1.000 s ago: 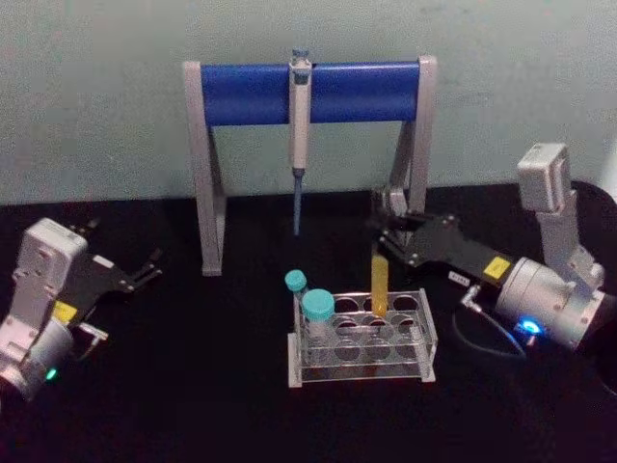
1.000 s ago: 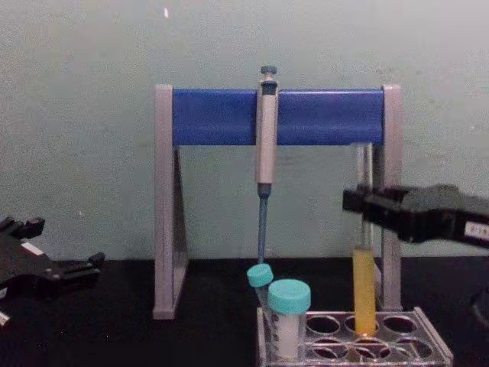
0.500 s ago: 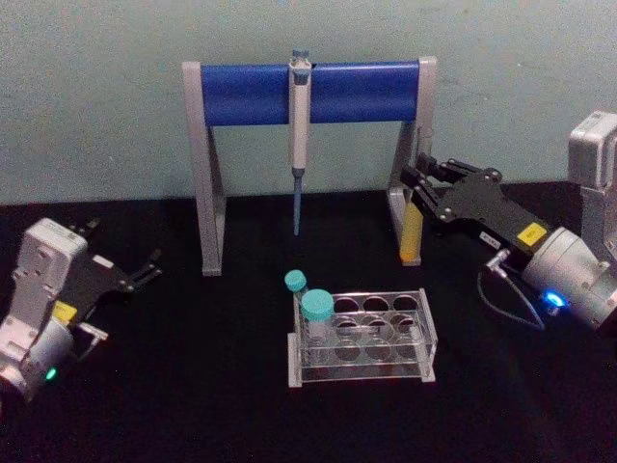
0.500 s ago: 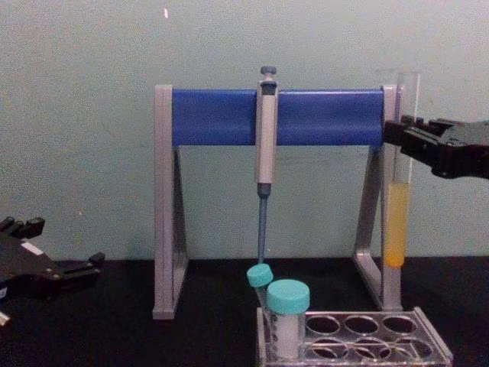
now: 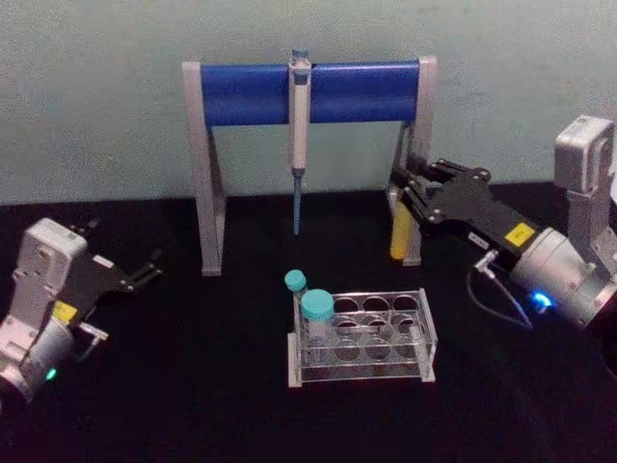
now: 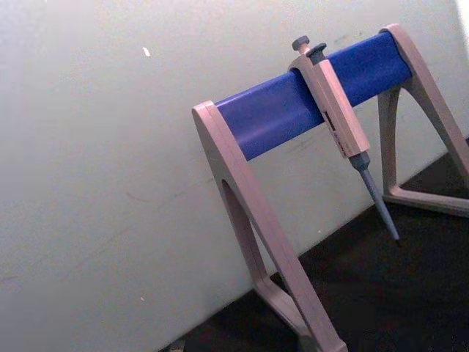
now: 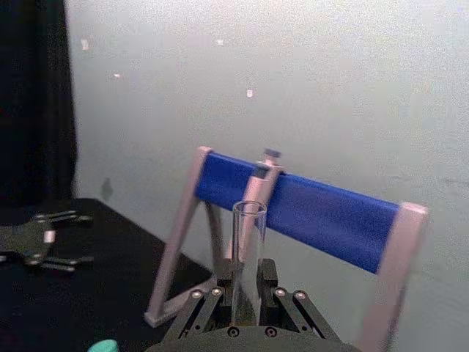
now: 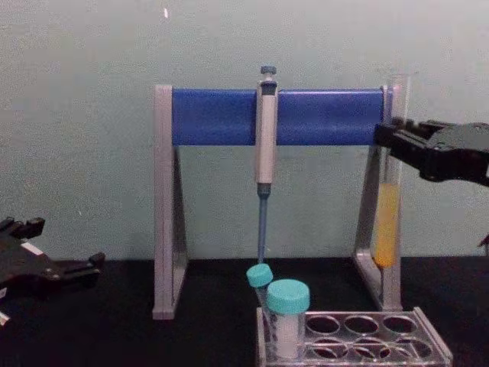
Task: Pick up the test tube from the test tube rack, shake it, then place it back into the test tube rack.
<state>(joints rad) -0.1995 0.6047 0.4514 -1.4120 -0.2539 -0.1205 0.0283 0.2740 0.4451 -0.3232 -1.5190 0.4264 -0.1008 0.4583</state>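
My right gripper (image 5: pixel 407 188) is shut on the test tube (image 5: pixel 398 236) and holds it in the air to the right of and behind the test tube rack (image 5: pixel 429 334). In the chest view the test tube (image 8: pixel 386 222) hangs slightly tilted in front of the stand's right leg, with yellow-orange liquid in its lower part. There my right gripper (image 8: pixel 390 136) clamps its upper half, well above the test tube rack (image 8: pixel 435 348). The right wrist view shows the tube's open mouth (image 7: pixel 248 249) rising between the fingers. My left gripper (image 5: pixel 145 270) rests open at the far left of the table.
A grey-and-blue pipette stand (image 5: pixel 241 94) stands behind the rack, with a grey pipette (image 5: pixel 300 116) hanging from its bar. Two teal-capped tubes (image 5: pixel 317 307) occupy the rack's left end. The table is black, and a pale wall is close behind the stand.
My right gripper lifted the test tube out of the rack and carried it up and right. In the last half second it shifted slightly left and the tube tilted.
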